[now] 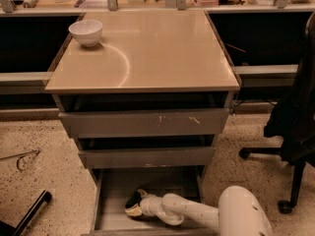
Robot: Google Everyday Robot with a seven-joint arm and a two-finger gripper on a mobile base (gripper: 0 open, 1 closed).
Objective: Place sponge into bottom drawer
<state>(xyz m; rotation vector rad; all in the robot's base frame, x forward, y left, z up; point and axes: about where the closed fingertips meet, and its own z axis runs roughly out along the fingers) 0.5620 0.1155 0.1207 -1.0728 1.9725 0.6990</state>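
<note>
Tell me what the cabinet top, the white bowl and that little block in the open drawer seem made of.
Cabinet top: smooth beige laminate or similar, glossy, with reflections. Bowl: probably glazed ceramic, white with a sheen; possibly plastic. Sponge, at the gripper inside the bottom drawer: matte yellow foam under a dark layer.
</note>
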